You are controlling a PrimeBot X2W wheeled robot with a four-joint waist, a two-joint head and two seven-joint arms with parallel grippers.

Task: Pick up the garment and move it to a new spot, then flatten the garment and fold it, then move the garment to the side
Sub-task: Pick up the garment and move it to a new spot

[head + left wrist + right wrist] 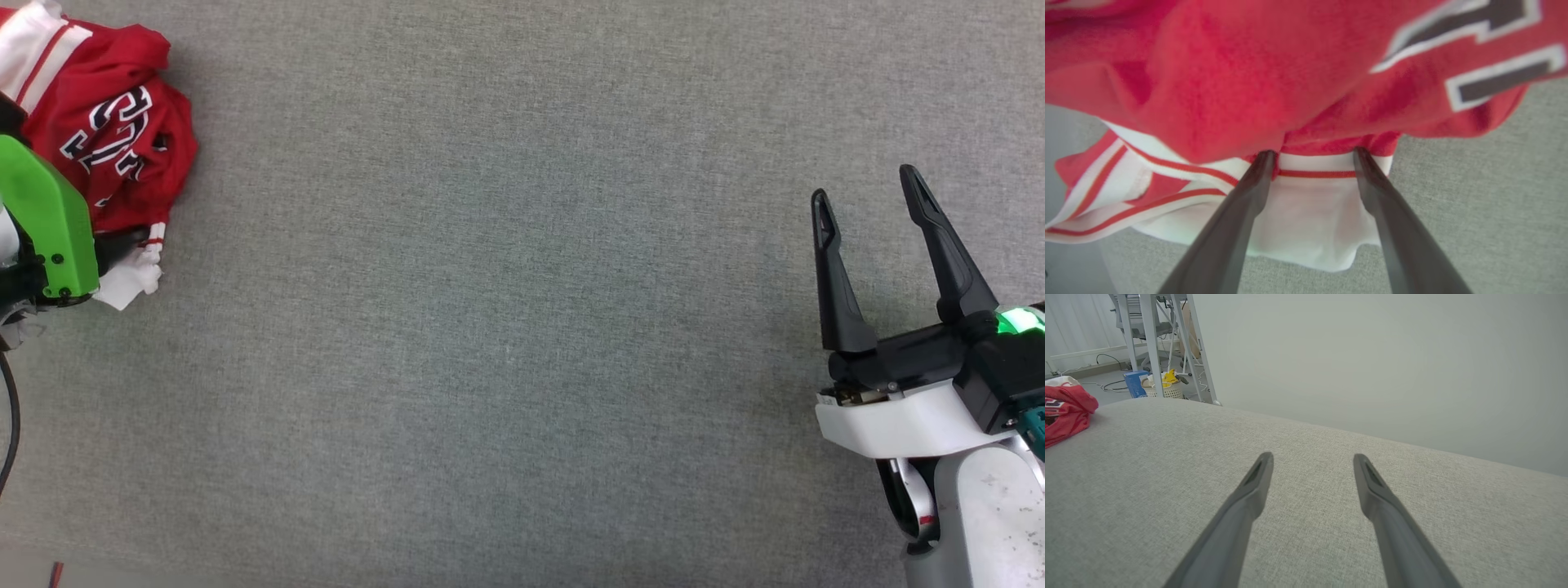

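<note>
1. The garment (114,139) lies crumpled in a heap at the far left of the grey cloth surface (522,327), with red body fabric bunched on top and black, white-outlined lettering facing up.
2. A white sleeve with red striped trim sticks out of the heap on its near side.
3. The left gripper (1312,157) is at the heap's near edge. Its green cover (49,216) sits just beside the red cloth at the left border of the head view.
4. In the left wrist view its two dark fingers (1237,220) are spread wide. Their tips reach the striped band of the white sleeve, right under an overhanging red fold (1229,73).
5. White sleeve cloth fills the gap between those fingers. The jaws are not pressed onto it, and whether the tips touch the fabric cannot be told.
6. The right gripper (865,188) is at the near right of the surface, well apart from the garment, with its fingers spread and nothing between them.
7. From the right wrist view (1313,458) the garment (1065,412) shows as a small red mound far off to the left.
</note>
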